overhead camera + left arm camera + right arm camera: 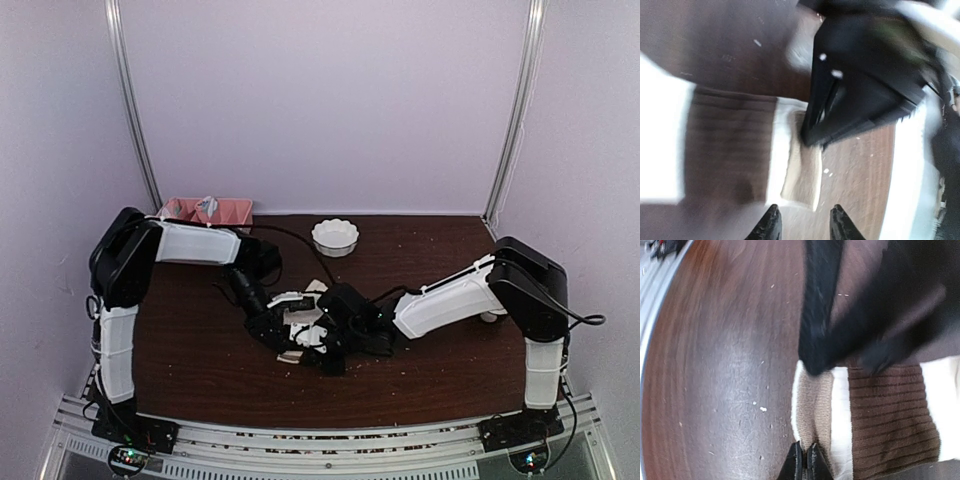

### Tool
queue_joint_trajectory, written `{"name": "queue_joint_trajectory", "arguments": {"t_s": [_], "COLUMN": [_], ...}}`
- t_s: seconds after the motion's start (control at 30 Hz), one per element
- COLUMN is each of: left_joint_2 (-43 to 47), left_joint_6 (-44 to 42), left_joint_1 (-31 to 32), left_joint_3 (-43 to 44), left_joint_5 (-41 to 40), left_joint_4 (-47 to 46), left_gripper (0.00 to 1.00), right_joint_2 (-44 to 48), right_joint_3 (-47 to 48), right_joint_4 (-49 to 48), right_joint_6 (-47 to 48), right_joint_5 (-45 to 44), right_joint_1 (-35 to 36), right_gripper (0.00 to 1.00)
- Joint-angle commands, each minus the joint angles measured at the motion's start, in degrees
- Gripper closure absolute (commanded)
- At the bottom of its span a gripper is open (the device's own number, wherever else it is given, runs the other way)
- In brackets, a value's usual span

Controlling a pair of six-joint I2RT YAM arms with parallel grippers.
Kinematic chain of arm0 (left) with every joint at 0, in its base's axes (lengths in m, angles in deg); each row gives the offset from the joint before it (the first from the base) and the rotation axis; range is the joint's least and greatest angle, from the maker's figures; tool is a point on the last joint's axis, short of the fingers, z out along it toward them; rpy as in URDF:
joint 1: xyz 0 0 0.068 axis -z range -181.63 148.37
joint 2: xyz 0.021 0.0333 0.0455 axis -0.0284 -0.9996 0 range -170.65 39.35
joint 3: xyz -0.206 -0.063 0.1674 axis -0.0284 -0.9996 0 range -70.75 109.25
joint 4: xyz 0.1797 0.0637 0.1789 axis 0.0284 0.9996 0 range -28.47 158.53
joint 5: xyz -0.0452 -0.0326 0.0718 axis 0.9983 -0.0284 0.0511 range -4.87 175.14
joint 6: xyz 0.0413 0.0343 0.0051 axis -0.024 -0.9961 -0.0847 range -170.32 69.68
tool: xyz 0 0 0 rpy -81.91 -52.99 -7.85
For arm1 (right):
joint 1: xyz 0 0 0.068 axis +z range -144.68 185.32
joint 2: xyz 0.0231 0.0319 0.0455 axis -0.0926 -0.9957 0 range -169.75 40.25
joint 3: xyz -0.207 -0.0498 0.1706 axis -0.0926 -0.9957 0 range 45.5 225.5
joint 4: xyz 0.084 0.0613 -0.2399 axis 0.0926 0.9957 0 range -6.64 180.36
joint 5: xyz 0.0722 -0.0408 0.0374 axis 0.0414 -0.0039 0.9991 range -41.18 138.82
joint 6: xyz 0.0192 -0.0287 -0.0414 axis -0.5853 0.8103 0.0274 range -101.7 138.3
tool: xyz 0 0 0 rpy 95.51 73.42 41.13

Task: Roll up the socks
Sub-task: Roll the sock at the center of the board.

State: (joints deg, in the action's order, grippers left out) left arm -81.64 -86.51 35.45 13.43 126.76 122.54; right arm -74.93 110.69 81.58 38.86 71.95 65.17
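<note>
Left fingers (771,226) stand narrowly apart (empty); right fingers (799,466) are pressed together at the tan sock (812,405).

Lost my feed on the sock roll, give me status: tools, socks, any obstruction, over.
Left tool open by the socks, holding nothing. Right tool shut at the tan edge. White bowl sits apart at the rear.

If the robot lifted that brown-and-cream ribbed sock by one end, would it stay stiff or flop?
Probably flop: the sock is a soft ribbed knit lying flat on the table, so it should droop. It looks thin, so it is likely light. The ribbed texture would probably grip rather than slip.
</note>
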Motion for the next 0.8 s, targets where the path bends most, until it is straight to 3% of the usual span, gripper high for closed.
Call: {"name": "queue_joint_trajectory", "arguments": {"t_s": [0.0,0.17,0.47,0.77], "left_joint_2": [12.4,19.2,20.4,18.4], "left_joint_6": [3.3,2.0,-2.8,-8.9], "left_joint_1": [-1.4,-1.4,1.9,11.4], "left_joint_3": [-8.0,-14.4,-17.3,-18.1], "left_joint_5": [-6.9,-6.4,-9.6,-24.2], "left_joint_4": [-18.0,-23.4,-23.2,-28.4], "left_gripper": [0.66,0.66,0.68,0.72], "right_joint_2": [-3.4,-4.8,-9.6,-13.8], "right_joint_3": [-1.2,-0.3,3.3,7.0], "right_joint_4": [6.4,6.4,3.7,9.6], "right_joint_6": [-15.1,-25.1,-45.7,-48.8], "right_joint_5": [7.0,13.9,26.3,28.3], "right_joint_1": [-2.5,-5.4,-10.5,-12.2], "right_gripper": [1.00,1.00,1.00,1.00]}}
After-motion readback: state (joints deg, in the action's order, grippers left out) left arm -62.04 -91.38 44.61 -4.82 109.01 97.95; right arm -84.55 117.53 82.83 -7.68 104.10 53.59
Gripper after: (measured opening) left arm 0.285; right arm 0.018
